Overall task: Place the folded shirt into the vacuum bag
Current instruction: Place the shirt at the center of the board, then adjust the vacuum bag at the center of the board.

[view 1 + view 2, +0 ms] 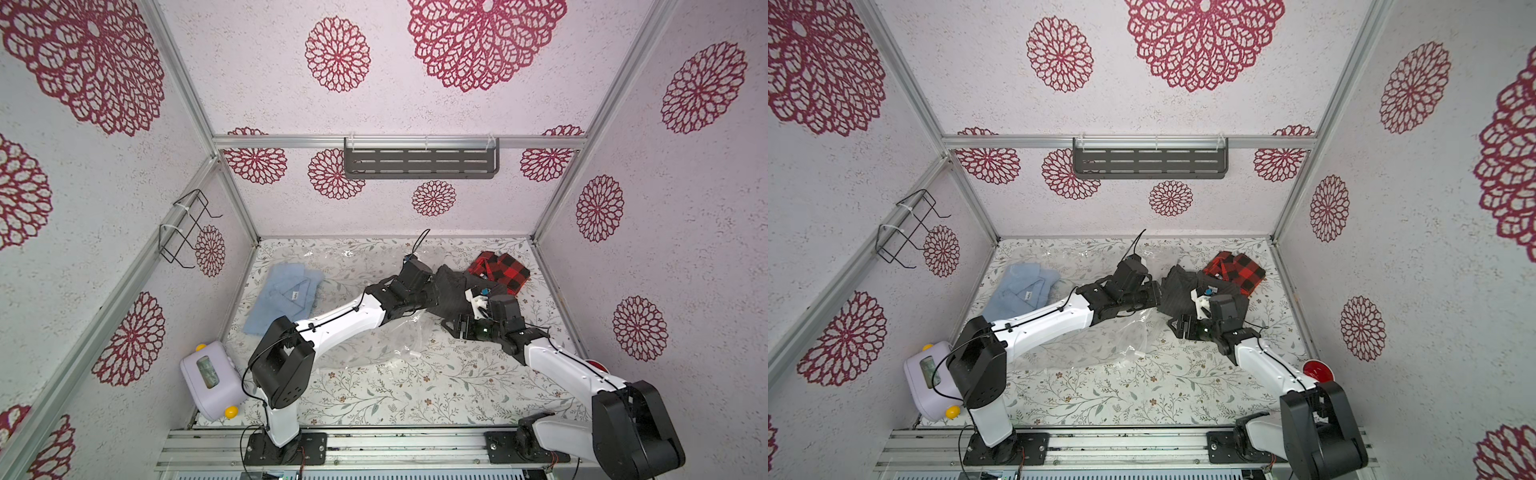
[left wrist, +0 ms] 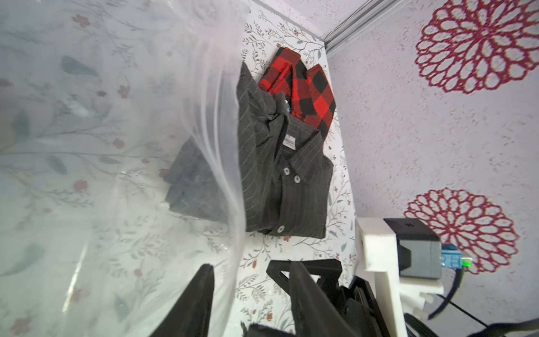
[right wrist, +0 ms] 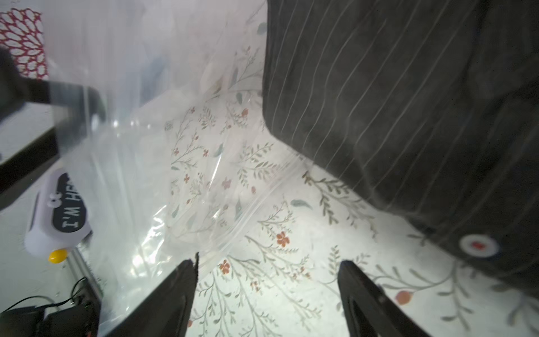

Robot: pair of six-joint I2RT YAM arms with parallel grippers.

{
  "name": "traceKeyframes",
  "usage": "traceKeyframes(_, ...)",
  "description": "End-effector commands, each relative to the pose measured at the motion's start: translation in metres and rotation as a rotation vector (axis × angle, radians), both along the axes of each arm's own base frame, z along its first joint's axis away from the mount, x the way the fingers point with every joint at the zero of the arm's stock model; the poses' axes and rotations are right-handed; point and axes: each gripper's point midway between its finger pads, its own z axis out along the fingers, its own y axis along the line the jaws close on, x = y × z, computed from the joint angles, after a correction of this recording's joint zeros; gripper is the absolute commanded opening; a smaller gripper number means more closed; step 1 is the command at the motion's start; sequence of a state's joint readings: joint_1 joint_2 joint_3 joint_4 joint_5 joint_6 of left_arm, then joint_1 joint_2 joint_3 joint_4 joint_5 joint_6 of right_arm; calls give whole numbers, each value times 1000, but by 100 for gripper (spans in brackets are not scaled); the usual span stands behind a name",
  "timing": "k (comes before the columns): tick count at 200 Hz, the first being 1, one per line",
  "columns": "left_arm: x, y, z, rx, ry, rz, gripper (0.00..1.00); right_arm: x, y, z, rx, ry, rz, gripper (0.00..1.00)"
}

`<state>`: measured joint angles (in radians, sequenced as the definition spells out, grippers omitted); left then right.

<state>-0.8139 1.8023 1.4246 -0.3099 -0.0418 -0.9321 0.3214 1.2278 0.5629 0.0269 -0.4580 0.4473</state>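
The floral counter (image 1: pixel 415 395) carries everything. The clear bag (image 1: pixel 382 345) sprawls crinkled across its middle, mouth toward the right, with one lip raised by the left claw (image 2: pixel 248 271). A blue shirt (image 1: pixel 286 295) lies at the left, by the bag's far end. The folded grey shirt (image 1: pixel 455 289) lies right of centre at the bag's mouth. Part of it shows through the film, but I cannot tell whether it is inside. A plaid shirt (image 1: pixel 505 268) touches its far right side. The left claw stands apart, the bag's lip running between its fingers. The right claw (image 3: pixel 268 262) is apart and empty, low over the counter just beside the grey shirt.
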Motion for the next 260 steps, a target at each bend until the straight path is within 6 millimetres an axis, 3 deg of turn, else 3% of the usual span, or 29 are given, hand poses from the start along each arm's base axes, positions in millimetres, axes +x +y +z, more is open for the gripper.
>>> traceKeyframes(1, 7, 44, 22, 54, -60, 77, 53, -8, 17, 7, 121, 14, 10, 84)
traceKeyframes(44, 19, 147, 12, 147, -60, 269, 58, -11, 32, -3, 202, 66, -20, 88)
traceKeyframes(82, 27, 248, -39, 235, 39, 456, 60, -7, 44, -14, 235, 108, -47, 83)
traceKeyframes(124, 27, 322, -99, 261, 172, 587, 60, -4, 61, -25, 260, 149, -41, 75)
traceKeyframes(164, 22, 366, -130, 265, 244, 665, 60, 0, 76, -27, 256, 160, -24, 72)
traceKeyframes(205, 16, 382, -151, 247, 288, 695, 60, 0, 81, -34, 244, 169, -33, 60)
traceKeyframes(247, 14, 390, -167, 239, 335, 706, 59, 0, 73, -42, 189, 166, -61, 16)
traceKeyframes(260, 13, 393, -168, 231, 340, 719, 59, 0, 65, -46, 144, 156, -77, 7)
